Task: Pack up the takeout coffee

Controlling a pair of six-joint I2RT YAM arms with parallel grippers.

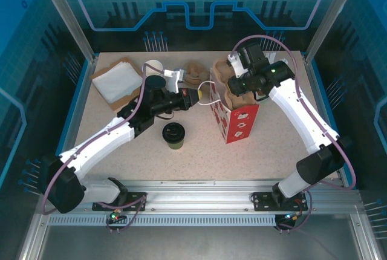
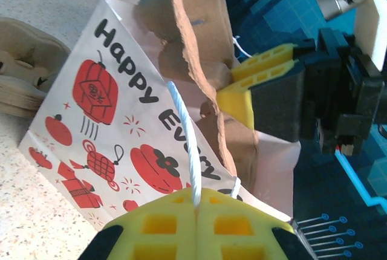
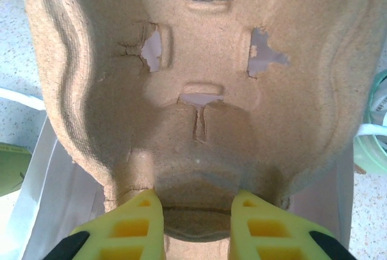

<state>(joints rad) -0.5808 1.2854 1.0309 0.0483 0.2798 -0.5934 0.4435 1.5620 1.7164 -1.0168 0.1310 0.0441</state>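
Observation:
The takeout coffee point(image 1: 173, 134), a green cup with a black lid, stands on the table in front of the arms, with neither gripper on it. To its right stands a white paper bag point(image 1: 236, 121) with red prints. My left gripper point(image 1: 195, 95) is shut on the bag's white string handle point(image 2: 187, 139), pinching it between the yellow fingertips point(image 2: 196, 202). My right gripper point(image 1: 234, 83) is over the bag's mouth, shut on a brown pulp cup carrier point(image 3: 199, 91) that hangs partly inside the bag point(image 2: 121, 121). Its yellow fingers point(image 3: 142, 224) clamp the middle ridge of the carrier.
At the back of the table lie white napkins point(image 1: 115, 81), a stack of lidless cups point(image 1: 153, 66), black lids point(image 1: 155, 83) and a pile of spare carriers point(image 1: 195, 69). Blue walls enclose the table on three sides.

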